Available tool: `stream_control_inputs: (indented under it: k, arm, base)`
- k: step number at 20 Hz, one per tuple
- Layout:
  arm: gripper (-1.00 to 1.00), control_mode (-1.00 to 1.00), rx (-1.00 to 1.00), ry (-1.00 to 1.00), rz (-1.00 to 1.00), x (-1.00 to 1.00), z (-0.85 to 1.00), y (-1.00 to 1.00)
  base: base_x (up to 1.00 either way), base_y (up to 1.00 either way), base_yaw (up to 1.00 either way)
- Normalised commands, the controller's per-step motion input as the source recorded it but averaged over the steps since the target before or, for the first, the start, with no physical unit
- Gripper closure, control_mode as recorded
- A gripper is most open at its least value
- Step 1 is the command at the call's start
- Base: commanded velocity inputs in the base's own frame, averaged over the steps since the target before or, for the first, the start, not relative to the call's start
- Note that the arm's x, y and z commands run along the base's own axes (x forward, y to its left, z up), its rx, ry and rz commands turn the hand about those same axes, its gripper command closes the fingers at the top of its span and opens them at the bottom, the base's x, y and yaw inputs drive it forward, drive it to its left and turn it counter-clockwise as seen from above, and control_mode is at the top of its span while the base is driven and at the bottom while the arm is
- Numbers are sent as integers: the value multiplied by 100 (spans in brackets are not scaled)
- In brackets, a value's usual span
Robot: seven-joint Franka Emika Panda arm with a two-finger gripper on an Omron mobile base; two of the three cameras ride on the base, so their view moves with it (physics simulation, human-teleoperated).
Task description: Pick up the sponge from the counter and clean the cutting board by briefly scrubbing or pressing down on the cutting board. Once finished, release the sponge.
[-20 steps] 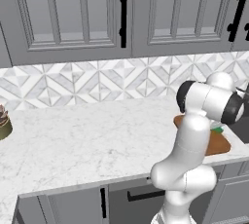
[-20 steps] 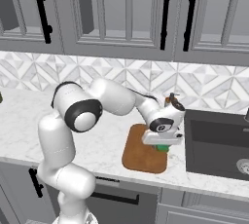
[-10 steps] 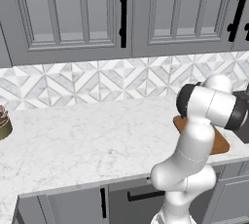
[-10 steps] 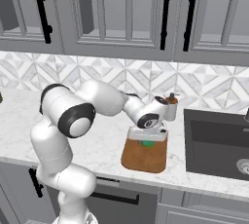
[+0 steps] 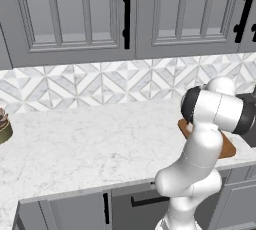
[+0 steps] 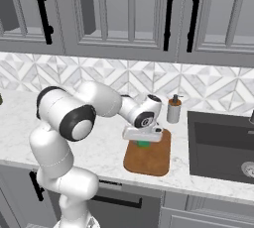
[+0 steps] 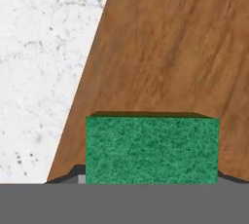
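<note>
No lettering or label can be read on anything here, not on the soap bottle (image 6: 173,109) and not on the grey cabinet doors (image 6: 124,16). One sponge (image 7: 151,149) sits between the fingers of the gripper (image 6: 143,140), its green face up toward the hand camera, and the fingers are pinched against its two sides. The sponge hangs over the cutting board (image 6: 148,155), near the board's back edge, closest to the tiled wall; whether it touches the wood cannot be told. In the hand view the board's long straight edge runs diagonally, with bare white counter (image 7: 44,72) beyond it and a broad stretch of bare wood ahead of the sponge. Seen from the right base view, the board lies near the counter's front lip, its front half uncovered. The soap bottle stands just behind the board's far right corner, and the dark sink (image 6: 221,145) begins just to the board's right. To the board's left the counter runs open. From the left base view, the arm's elbow hides most of the board (image 5: 229,149), and a small round container (image 5: 4,129) sits well away from it at the counter's far left.
</note>
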Motion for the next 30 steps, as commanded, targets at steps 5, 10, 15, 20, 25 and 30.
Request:
stream_control_inputs:
  k: [5, 10, 15, 20, 25, 30]
  arm:
    - [100, -100, 0, 7, 0, -21, -25, 58]
    - [100, -100, 0, 8, -1, -70, -31, 44]
    - [100, -100, 0, 3, -4, -83, -46, 14]
    - [100, -100, 0, 1, -1, -41, -37, -2]
    - [100, -100, 0, 0, 0, -4, -28, -29]
    - [100, -100, -2, 0, 0, -9, -16, -60]
  base:
    - [0, 0, 0]
    - [0, 0, 0]
    - [0, 0, 0]
    - [0, 0, 0]
    - [0, 0, 0]
    - [0, 0, 0]
